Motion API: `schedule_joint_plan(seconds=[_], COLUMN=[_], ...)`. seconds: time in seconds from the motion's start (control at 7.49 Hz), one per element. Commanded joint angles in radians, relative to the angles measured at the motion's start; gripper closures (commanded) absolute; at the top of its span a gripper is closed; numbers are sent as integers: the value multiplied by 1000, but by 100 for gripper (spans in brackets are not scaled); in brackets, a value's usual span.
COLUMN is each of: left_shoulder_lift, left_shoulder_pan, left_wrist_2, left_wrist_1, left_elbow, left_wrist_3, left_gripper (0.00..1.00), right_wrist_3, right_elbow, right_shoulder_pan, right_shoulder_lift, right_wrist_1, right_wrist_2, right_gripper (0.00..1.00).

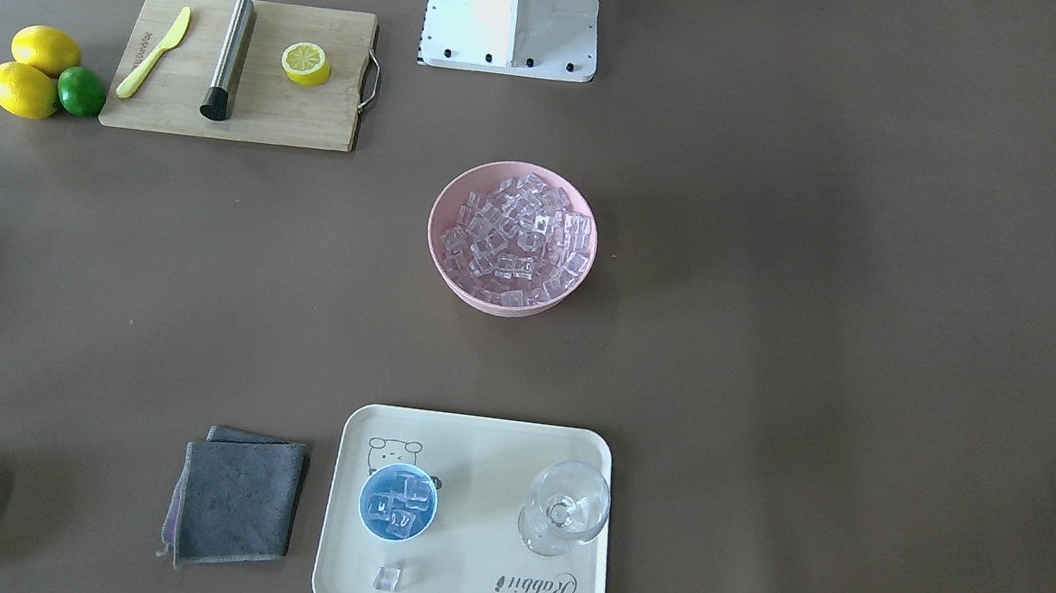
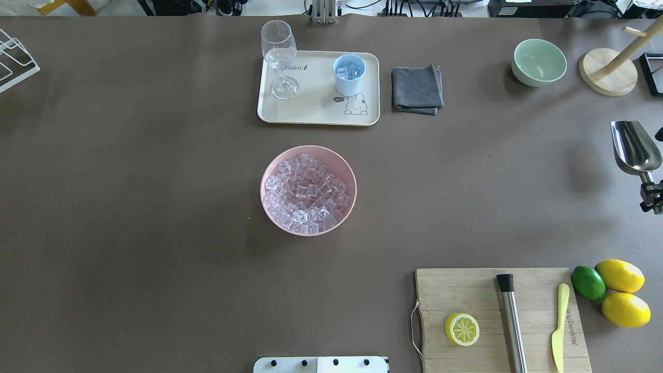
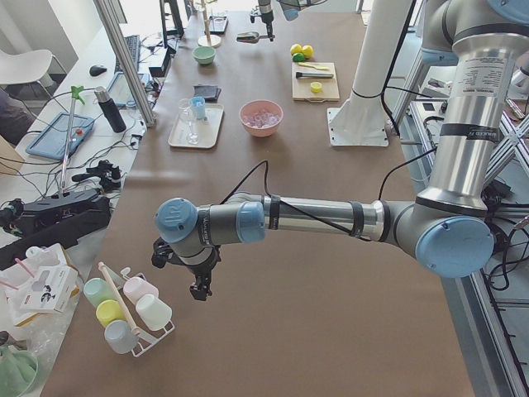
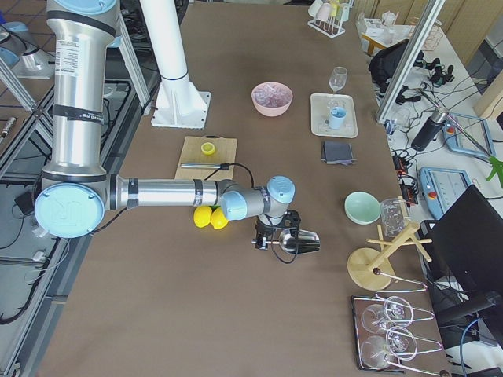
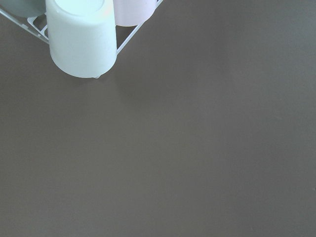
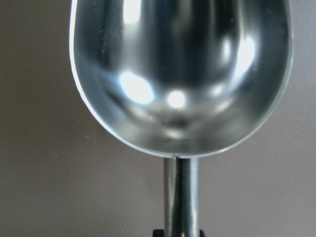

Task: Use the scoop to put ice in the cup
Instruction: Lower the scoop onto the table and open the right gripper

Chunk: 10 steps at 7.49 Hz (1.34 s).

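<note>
The shiny silver scoop (image 2: 634, 147) hangs empty above the table's far right edge, its handle held by my right gripper (image 2: 653, 197), which is shut on it. In the right wrist view the scoop's trough (image 6: 180, 74) fills the frame with no ice in it. The light-blue cup (image 2: 348, 75) stands on the cream tray (image 2: 311, 111) with several ice cubes (image 1: 399, 500) inside. One loose cube (image 1: 388, 577) lies on the tray. A pink bowl (image 2: 269, 171) at the table's middle is heaped with ice (image 2: 305, 191). My left gripper (image 3: 201, 289) shows only in the exterior left view; it is empty, but I cannot tell whether it is open or shut.
A stemmed glass (image 2: 279, 57) shares the tray, with a grey cloth (image 2: 417, 89) and a pale-green bowl (image 2: 538, 62) to its right. A cutting board (image 2: 466, 290) holds a lemon half, a steel cylinder and a yellow knife, with lemons and a lime (image 2: 588, 282) beside it. A rack of upturned cups (image 3: 124, 314) stands below the left gripper.
</note>
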Motion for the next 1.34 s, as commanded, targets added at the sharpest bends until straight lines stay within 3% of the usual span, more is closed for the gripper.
schedule_joint_plan(seconds=[0.0,0.93,1.2], left_shoulder_lift=[0,0,0], left_shoulder_pan=[0,0,0], left_wrist_2=[0,0,0], left_wrist_1=[2,0,0], left_elbow=[0,0,0], left_wrist_3=[0,0,0], left_gripper=[1,1,1], right_wrist_3=[-4,-3,-3], right_elbow=[-20,-46,-46], right_shoulder_pan=[0,9,11], right_shoulder_lift=[-1,-8,-8], right_wrist_1=[17,59,60], right_wrist_2=[5,36,36], right_gripper=[100,100,93])
